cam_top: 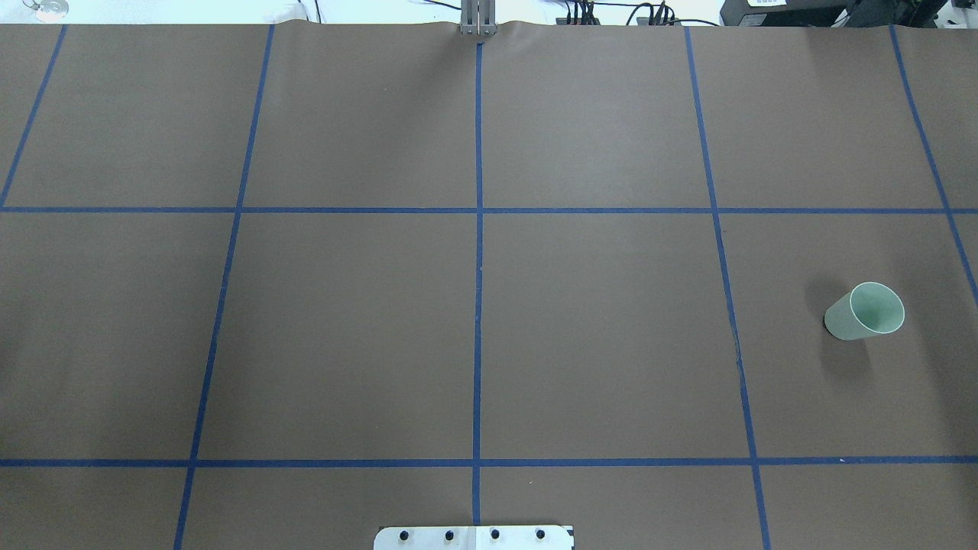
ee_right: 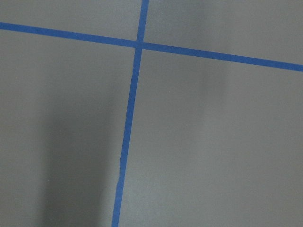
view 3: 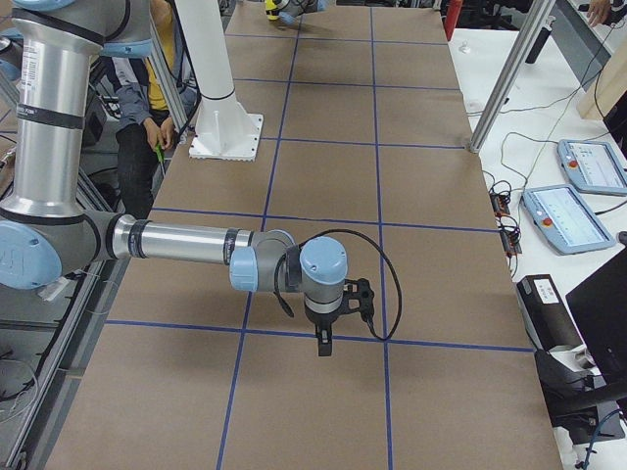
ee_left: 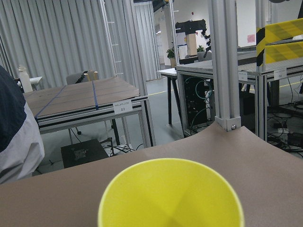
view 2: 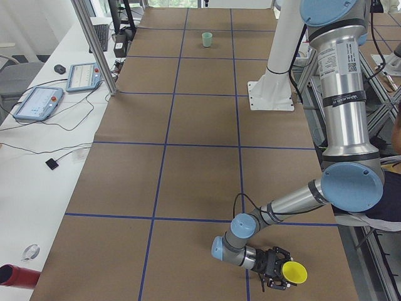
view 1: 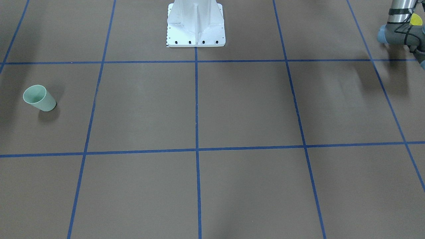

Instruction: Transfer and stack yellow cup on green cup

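Observation:
The yellow cup (view 2: pixel 294 273) is held just above the near end of the table, between the fingers of my left gripper (view 2: pixel 276 271), which is low and nearly level. Its open mouth fills the bottom of the left wrist view (ee_left: pixel 170 194), where no fingers show, but that gripper is shut on the cup. A sliver of the cup shows in the front view (view 1: pixel 415 20). The green cup (cam_top: pixel 867 312) stands upright and alone at the far end (view 1: pixel 39 98). My right gripper (view 3: pixel 324 343) points down above bare table; it is open.
The white robot pedestal (view 1: pixel 196 26) stands at the table's middle edge. A side bench holds two tablets (view 2: pixel 37 103) and a red cylinder (view 2: pixel 15 276). An aluminium post (view 2: pixel 94 44) rises at the table edge. A person (view 3: pixel 147 108) sits behind the robot.

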